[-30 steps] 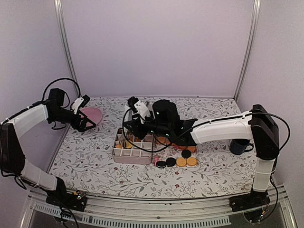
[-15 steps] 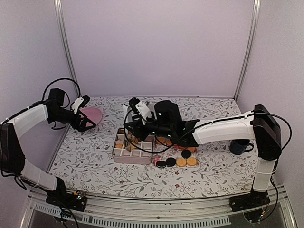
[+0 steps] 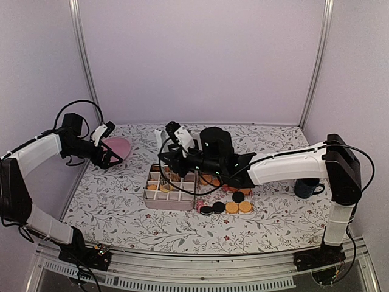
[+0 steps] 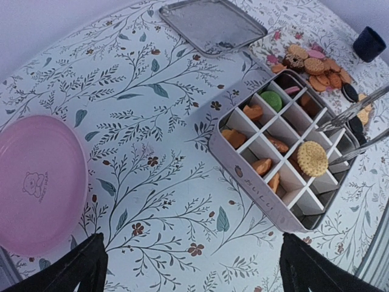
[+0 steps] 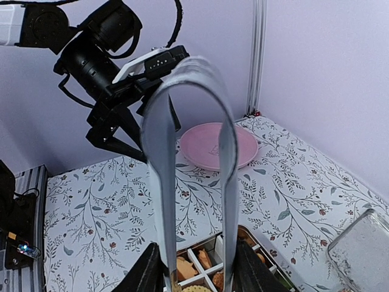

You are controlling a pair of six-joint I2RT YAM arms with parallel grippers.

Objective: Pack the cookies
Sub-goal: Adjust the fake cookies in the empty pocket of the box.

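The right end effector (image 3: 185,159) is reaching in from the right over the far side of the box (image 3: 169,201) and is squeezing a pair of metal tongs (image 5: 188,121) between its fingers (image 5: 148,271), so it is closed on the tongs. In the left wrist view the tongs' two legs are coming in from the right edge and ending over the right part of the box, and a golden cookie (image 4: 312,158) is sitting at their tips, right over a compartment; I cannot tell whether it is being lifted or lying on the dividers. More cookies (image 4: 267,165) are lying in the box's other compartments, mostly orange pieces plus a green one (image 4: 272,99) at the far end. The rest are lying loose on the table (image 3: 121,207) just right of the box, under the right arm, with a short row of black and orange ones (image 3: 226,208) nearer the front edge. The left end effector (image 4: 191,255) is hanging wide open and holding nothing, well left of the box, beside the pink plate (image 4: 36,182). A metal lid (image 4: 213,24) is lying beyond the box, and a dark mug (image 3: 306,187) is standing at the far right.
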